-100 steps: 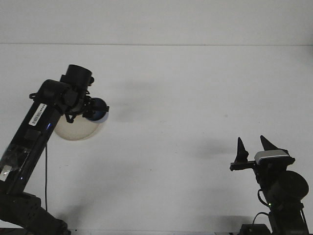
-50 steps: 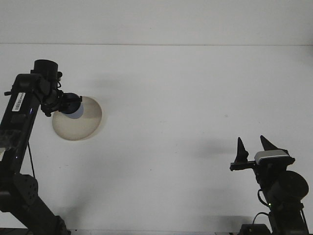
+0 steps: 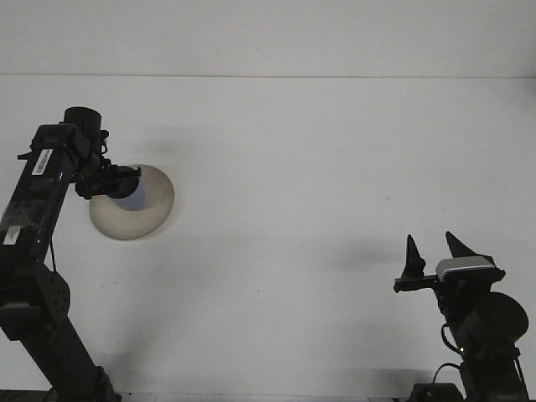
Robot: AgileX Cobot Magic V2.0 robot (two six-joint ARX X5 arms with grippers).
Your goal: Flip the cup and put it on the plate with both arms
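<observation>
Left gripper (image 3: 120,186) pinches cup (image 3: 131,192), cup directly at fingertips, tilted, over plate (image 3: 142,219). Plate lies just below and right of gripper; judged next move: short drop. Right gripper (image 3: 434,254) spread, empty, well apart; left arm far nearer.

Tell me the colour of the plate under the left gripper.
The plate is a pale cream or beige, seen in the front view.

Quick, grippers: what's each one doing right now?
Left gripper: over the plate, gripping the cup.
Right gripper: open, empty, low on the right.
</observation>
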